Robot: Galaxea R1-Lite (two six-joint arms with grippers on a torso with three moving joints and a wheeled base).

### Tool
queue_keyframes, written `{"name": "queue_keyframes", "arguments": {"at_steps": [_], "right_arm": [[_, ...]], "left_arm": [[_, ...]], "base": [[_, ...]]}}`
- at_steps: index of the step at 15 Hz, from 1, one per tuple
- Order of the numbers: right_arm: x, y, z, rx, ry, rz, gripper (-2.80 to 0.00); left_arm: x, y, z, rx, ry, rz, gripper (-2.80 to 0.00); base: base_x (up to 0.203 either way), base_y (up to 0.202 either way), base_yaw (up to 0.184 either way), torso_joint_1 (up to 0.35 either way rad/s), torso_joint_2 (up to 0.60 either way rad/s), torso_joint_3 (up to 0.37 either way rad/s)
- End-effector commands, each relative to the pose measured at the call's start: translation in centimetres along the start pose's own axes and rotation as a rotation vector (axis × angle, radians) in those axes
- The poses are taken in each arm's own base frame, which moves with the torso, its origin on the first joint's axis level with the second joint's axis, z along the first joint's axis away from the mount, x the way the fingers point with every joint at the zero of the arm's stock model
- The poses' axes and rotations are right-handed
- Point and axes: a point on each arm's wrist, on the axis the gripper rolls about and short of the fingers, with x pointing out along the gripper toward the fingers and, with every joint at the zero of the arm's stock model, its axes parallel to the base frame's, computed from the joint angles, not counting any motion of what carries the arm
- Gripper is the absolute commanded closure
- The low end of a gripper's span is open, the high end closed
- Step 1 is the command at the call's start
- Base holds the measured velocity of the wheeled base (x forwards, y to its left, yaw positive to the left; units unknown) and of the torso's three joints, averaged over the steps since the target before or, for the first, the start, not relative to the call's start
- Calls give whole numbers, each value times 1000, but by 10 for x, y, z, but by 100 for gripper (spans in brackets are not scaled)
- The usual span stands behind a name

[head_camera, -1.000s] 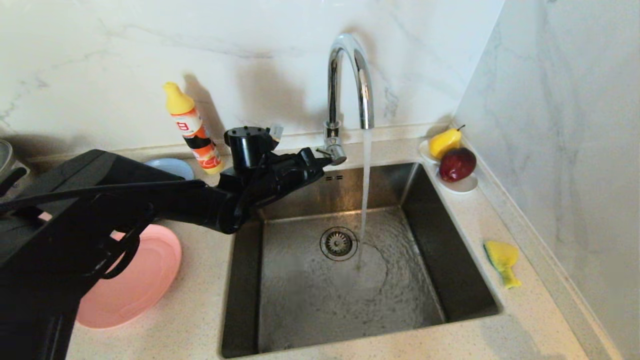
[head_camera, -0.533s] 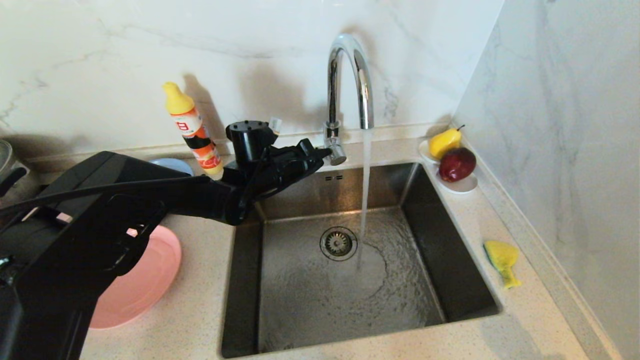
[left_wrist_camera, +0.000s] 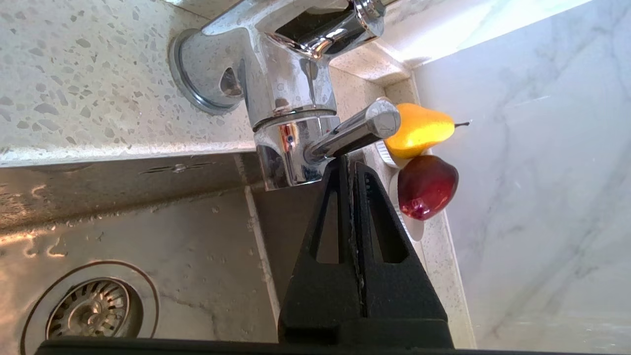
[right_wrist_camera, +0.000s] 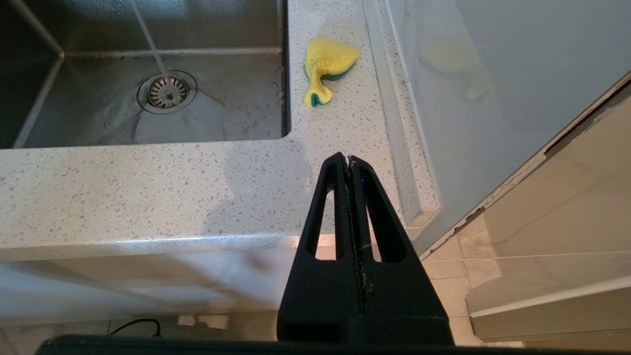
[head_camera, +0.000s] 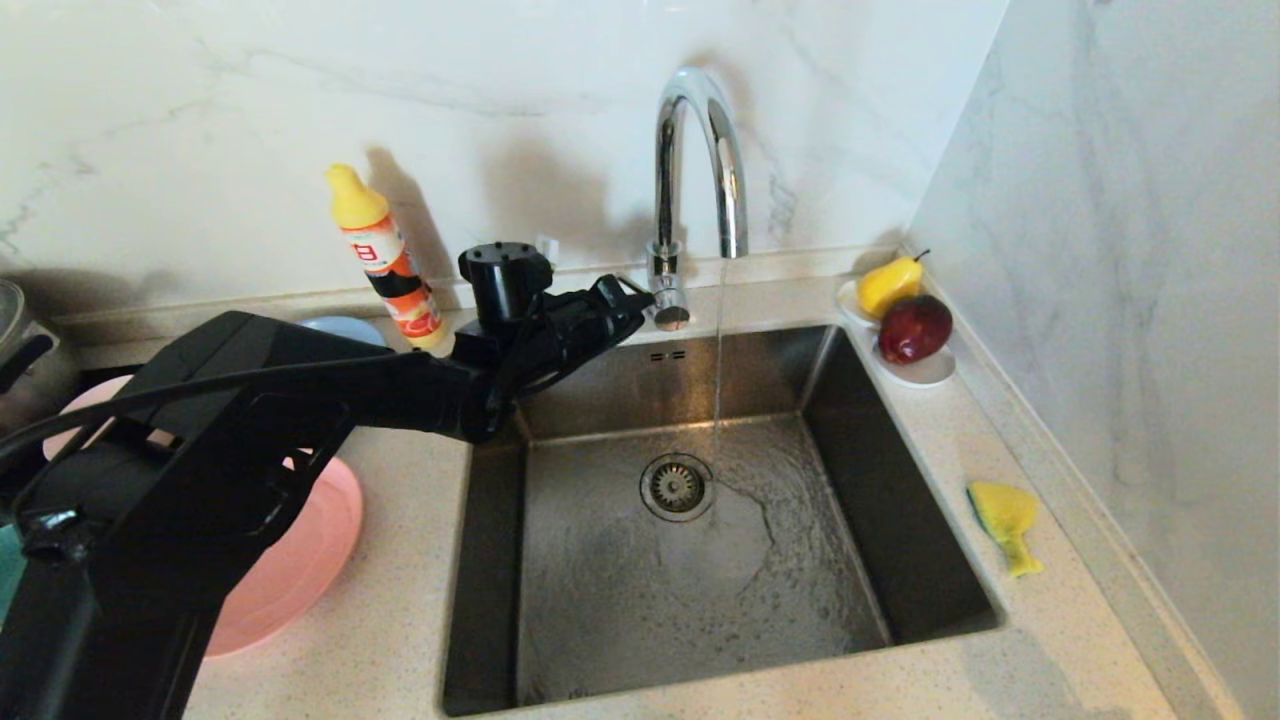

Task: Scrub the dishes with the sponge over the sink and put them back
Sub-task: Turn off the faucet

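left gripper (left_wrist_camera: 348,160) | jaws closed, touching tap lever (left_wrist_camera: 357,129) | sink (head_camera: 850,430) rim

1. A chrome faucet (head_camera: 690,180) stood at the far rim, running a thin stream.
2. A detergent bottle (head_camera: 385,258) leaned far left.
3. A pear (head_camera: 888,284) and red apple (head_camera: 914,328) sat in two white dishes (head_camera: 925,372) far right.

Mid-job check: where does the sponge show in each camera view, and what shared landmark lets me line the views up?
Head view: the sponge lies on the counter right of the sink, near the wall.
Left wrist view: not in it.
Right wrist view: sponge on the counter beside the sink's corner, beyond the shut right end effector.
Shared landmark: the drain strainer, seen in all three.
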Motion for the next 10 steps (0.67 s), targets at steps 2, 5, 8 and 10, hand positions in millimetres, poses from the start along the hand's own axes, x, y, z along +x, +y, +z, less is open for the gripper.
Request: {"name": "queue_keyframes", "arguments": {"at_steps": [2,5,8,10], "right_arm": [[0,0,0,1,-1,1,0],[0,0,0,0,-2,1,0],[0,0,0,0,-2,1,0],[0,0,0,0,-2,1,0]], "left_arm": [[-2,1,4,-10,-27,20,0],[-16,-10,13,-19,-36,24,0],[-45,-36,25,-15,-47,6,0],[-77,-63,37,1,-65,-31,0]], "base": [[0,0,0,0,0,0],[0,0,0,0,0,0],[0,0,0,0,0,0],[0,0,0,0,0,0]]}}
